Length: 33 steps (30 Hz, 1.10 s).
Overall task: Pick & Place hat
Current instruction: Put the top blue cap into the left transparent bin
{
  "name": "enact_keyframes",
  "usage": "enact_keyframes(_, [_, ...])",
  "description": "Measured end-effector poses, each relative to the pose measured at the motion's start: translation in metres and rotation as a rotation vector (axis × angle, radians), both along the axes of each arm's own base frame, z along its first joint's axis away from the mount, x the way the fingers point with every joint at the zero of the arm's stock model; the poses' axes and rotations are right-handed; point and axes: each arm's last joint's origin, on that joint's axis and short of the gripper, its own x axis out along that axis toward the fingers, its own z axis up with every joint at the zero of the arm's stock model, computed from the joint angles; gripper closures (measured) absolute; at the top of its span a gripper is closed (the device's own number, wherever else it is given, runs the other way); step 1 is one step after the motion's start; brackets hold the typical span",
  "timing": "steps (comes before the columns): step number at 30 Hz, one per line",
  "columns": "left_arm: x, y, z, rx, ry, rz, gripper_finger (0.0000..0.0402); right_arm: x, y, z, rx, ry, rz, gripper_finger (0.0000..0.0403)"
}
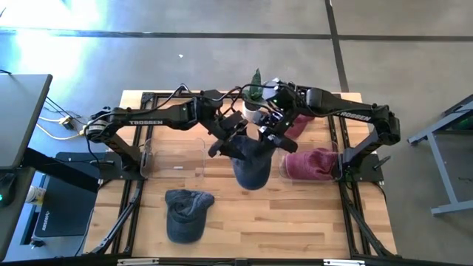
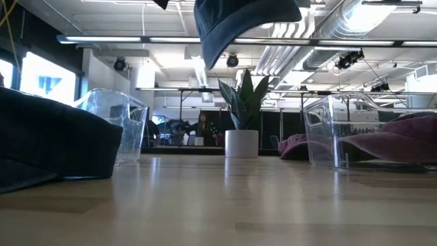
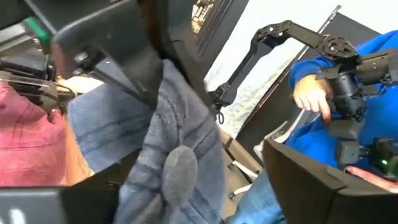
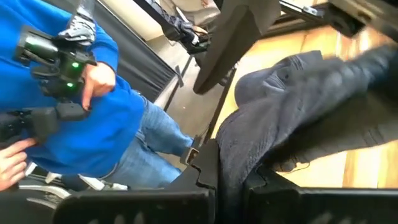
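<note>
High view, one maroon hat [image 1: 310, 164] in right clear bin [image 1: 284, 167], left bin [image 1: 174, 159] bare, right fingers [image 1: 275, 140] clamped on navy hat [image 1: 251, 166], left fingers' [image 1: 225, 144] state unclear.

The hat [image 1: 251, 159] held up at the frame's centre is dark navy blue. A second cap [image 1: 185, 214] at lower left is slate grey-blue, and a maroon hat [image 1: 310, 164] sits in the clear bin [image 1: 284, 168] at right. The table [image 1: 295, 222] is pale striped wood (butcher-block look). The plant [image 2: 242, 102] is green in a white pot [image 2: 242, 143].

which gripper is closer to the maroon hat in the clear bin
Right. The right gripper hangs just beside the maroon hat, gripping the dark blue hat; the left gripper is beyond that hat.
</note>
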Motion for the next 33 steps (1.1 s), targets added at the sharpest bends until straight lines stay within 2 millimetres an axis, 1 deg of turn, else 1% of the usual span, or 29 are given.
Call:
enact_keyframes(4, [-0.001, -0.001, 0.000, -0.009, 0.006, -0.048, 0.0236, -0.003, 0.003, -0.007, -0.071, 0.064, -0.032, 0.0393])
enact_keyframes(7, [-0.002, -0.001, -0.002, -0.013, 0.014, -0.087, 0.0310, -0.003, 0.004, -0.016, -0.133, 0.077, -0.033, 0.0396])
enact_keyframes(9, [-0.003, -0.001, -0.003, 0.022, -0.006, -0.109, 0.0360, -0.002, 0.003, -0.026, -0.165, 0.087, -0.037, 0.0399])
enact_keyframes(10, [-0.003, -0.001, -0.006, 0.056, -0.017, -0.115, 0.0380, -0.001, 0.003, -0.031, -0.187, 0.083, -0.043, 0.0400])
enact_keyframes(11, [-0.004, -0.001, -0.009, 0.095, -0.019, -0.114, 0.0390, 0.001, 0.002, -0.036, -0.224, 0.077, -0.061, 0.0400])
enact_keyframes(14, [-0.005, 0.001, -0.022, 0.248, 0.023, -0.026, 0.0382, 0.004, -0.003, -0.054, -0.376, 0.104, -0.168, 0.0397])
enact_keyframes(16, [-0.007, 0.004, -0.031, 0.407, 0.072, 0.074, 0.0381, 0.005, -0.009, -0.064, -0.502, 0.126, -0.261, 0.0396])
enact_keyframes(18, [-0.009, 0.009, -0.040, 0.595, 0.146, 0.193, 0.0387, 0.006, -0.014, -0.073, -0.652, 0.155, -0.363, 0.0397])
enact_keyframes(21, [-0.012, 0.015, -0.046, 0.828, 0.239, 0.340, 0.0398, 0.006, -0.022, -0.083, -0.879, 0.195, -0.522, 0.0400])
enact_keyframes(23, [-0.009, 0.018, -0.051, 0.916, 0.278, 0.403, 0.0397, 0.007, -0.023, -0.092, -0.979, 0.214, -0.602, 0.0399])
enact_keyframes(25, [-0.004, 0.019, -0.059, 0.947, 0.307, 0.405, 0.0398, 0.006, -0.022, -0.105, -0.999, 0.215, -0.616, 0.0395])
enact_keyframes(28, [0.000, 0.019, -0.077, 0.926, 0.362, 0.372, 0.0400, 0.005, -0.015, -0.136, -0.970, 0.192, -0.579, 0.0393])
enact_keyframes(31, [0.006, 0.014, -0.111, 0.877, 0.459, 0.331, 0.0400, -0.002, -0.003, -0.170, -0.944, 0.175, -0.536, 0.0392])
enact_keyframes(33, [0.012, 0.007, -0.128, 0.824, 0.510, 0.298, 0.0400, -0.007, 0.006, -0.190, -0.895, 0.160, -0.508, 0.0392])
